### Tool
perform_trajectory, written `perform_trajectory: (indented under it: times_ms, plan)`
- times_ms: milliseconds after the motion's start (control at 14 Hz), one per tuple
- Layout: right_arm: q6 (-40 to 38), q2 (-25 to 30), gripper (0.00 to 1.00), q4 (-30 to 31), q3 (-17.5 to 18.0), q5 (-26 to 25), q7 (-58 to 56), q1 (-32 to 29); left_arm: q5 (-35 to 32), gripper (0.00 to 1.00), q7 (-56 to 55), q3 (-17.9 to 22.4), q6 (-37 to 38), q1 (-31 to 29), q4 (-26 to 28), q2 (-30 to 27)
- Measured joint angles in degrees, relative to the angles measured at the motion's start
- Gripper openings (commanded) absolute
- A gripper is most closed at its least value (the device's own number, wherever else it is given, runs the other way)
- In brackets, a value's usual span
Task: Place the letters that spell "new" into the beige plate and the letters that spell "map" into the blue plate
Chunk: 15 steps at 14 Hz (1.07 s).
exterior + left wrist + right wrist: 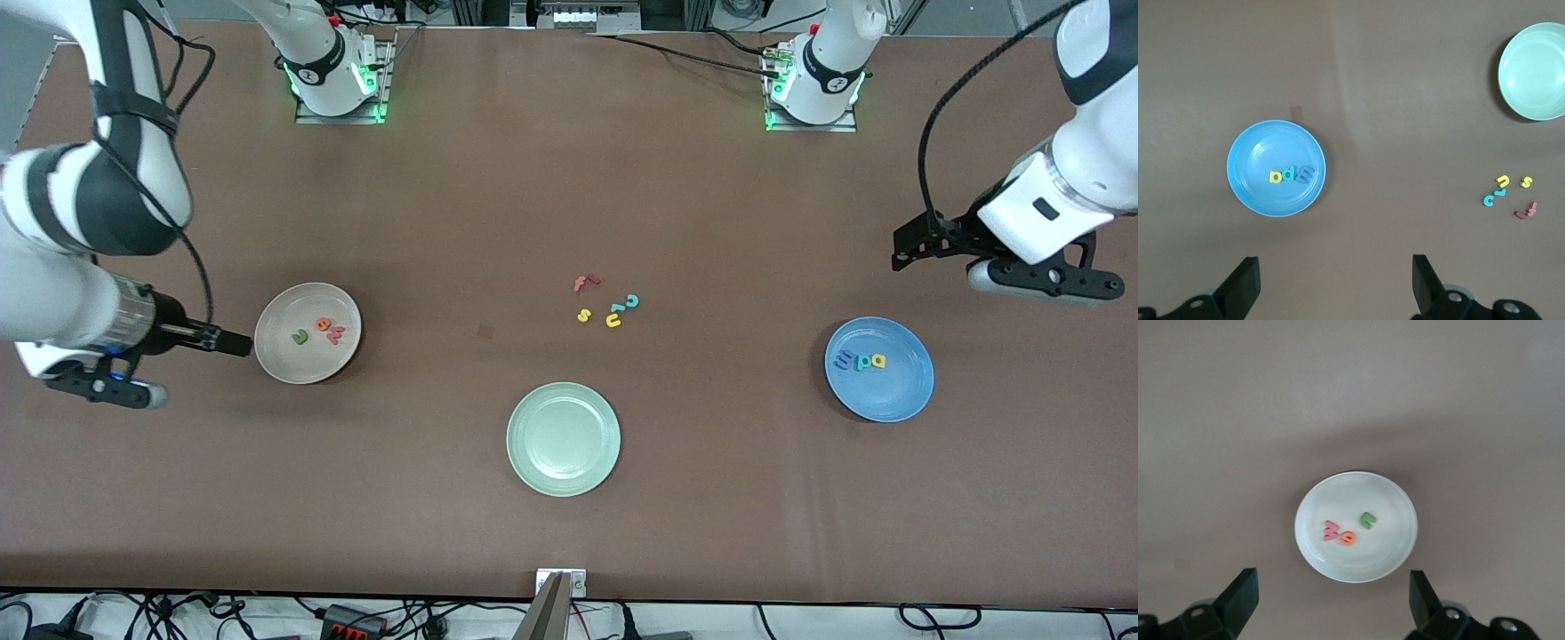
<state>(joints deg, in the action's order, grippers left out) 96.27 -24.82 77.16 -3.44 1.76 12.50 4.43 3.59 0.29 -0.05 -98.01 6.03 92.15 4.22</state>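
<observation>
The beige plate (293, 302) (1365, 493) holds a green n (300, 337) (1368, 519), an orange e (324, 325) (1347, 538) and a salmon w (335, 334) (1331, 531). In the blue plate (889, 396) (1265, 143) lie a blue m (840, 361) (1304, 174), a teal p (861, 362) (1289, 174) and a yellow a (878, 361) (1276, 177). My right gripper (240, 342) (1331, 587) hangs open and empty over the table just beside the beige plate. My left gripper (900, 249) (1336, 270) is open and empty, raised over bare table beside the blue plate.
A pale green plate (563, 438) (1535, 70) sits mid-table, nearest the front camera. Loose letters lie mid-table: a red f (585, 283) (1526, 212), a yellow s (584, 315) (1526, 181), a yellow u (613, 319) (1503, 180) and a teal c (631, 301) (1487, 199).
</observation>
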Motion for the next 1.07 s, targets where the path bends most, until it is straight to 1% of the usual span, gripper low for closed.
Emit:
perform_trajectory:
  times_ms: [71,214,357,500,643,786,929,1071]
  plan:
    - [-0.70,0.29,1.00,-1.76,-0.30,-0.01,-3.04,-1.32,0.00,1.00,0.00,0.81,-0.45,0.77,0.69,-0.63]
    - [-1.51,1.27,1.00,-4.41,-0.39,0.01,-8.30,-5.00,0.00,1.00,0.00,1.16,-0.59,0.85,2.42,-1.86]
    - [-1.76,3.57,1.00,-4.53,-0.41,0.01,-11.01,-8.02,0.00,1.00,0.03,0.96,-0.17,0.11,4.69,-3.49]
    - [-2.40,7.25,1.00,-2.13,-0.41,0.01,-12.65,-9.14,0.00,1.00,0.06,-0.10,0.46,-2.19,6.23,-4.59]
    - [-2.83,10.33,1.00,0.65,-0.24,0.00,-13.49,-9.07,0.00,1.00,0.17,-0.32,0.51,-3.58,6.91,-4.67]
    - [-2.97,11.45,1.00,2.00,0.04,-0.04,-14.40,-8.85,0.00,1.00,0.18,-0.40,0.72,-4.55,7.10,-4.66]
    - [-4.12,11.64,1.00,2.65,0.09,-0.10,-14.90,-8.81,0.00,1.00,0.23,-0.37,2.71,-5.29,7.05,-4.82]
    - [-4.39,12.07,1.00,4.12,0.11,-1.57,-15.08,-8.80,0.00,1.00,0.30,-0.41,3.03,-5.35,6.75,-5.21]
